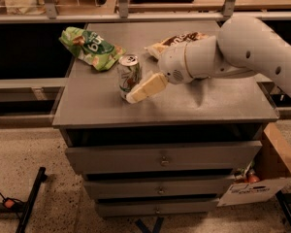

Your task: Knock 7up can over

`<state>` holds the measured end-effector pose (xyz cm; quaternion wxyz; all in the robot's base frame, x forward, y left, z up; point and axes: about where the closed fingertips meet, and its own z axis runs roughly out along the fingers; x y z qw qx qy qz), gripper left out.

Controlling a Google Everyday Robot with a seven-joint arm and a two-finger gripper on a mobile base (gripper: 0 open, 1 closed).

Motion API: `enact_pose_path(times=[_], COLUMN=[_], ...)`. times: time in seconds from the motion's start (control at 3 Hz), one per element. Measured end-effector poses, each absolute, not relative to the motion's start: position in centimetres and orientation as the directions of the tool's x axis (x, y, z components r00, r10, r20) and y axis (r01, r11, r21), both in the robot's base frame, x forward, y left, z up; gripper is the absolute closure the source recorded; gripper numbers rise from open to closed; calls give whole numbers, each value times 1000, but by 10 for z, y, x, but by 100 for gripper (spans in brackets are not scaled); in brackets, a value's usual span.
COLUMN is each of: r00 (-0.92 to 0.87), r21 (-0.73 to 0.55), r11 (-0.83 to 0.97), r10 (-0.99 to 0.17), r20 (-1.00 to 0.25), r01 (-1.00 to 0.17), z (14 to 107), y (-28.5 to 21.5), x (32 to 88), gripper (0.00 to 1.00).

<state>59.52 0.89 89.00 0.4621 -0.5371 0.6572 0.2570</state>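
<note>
My gripper (134, 97), fully open, lies low over the table (218, 106) with the 7up can (128, 72) upright and touching directly ahead of its tip; contact stage judged in hand, firm sideways shove required next.

Table (223, 101): grey metal top, lit dimly and warmly.
Drawers (161, 158): three, grey, stacked under the table's front edge.
Floor (53, 208): pale speckled stone.
Cardboard box (277, 161): on the floor, below the table's front right corner.
Rail (136, 17): metal with uprights, along the table's far edge.
Black stand leg (31, 198): on the floor, lower left.
End effector (143, 89): over the table, left of centre, toward the front edge.
</note>
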Motion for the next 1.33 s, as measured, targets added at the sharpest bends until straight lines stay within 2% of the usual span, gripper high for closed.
enact_pose_path(times=[0.67,1.33], r00=[-49,-104], r21=[-84,3], r11=[349,375], r10=[-358,-250], r20=[-932,-963], r01=[-933,-927], z=[862,851], y=[35,41], x=[603,606], gripper=[0,0])
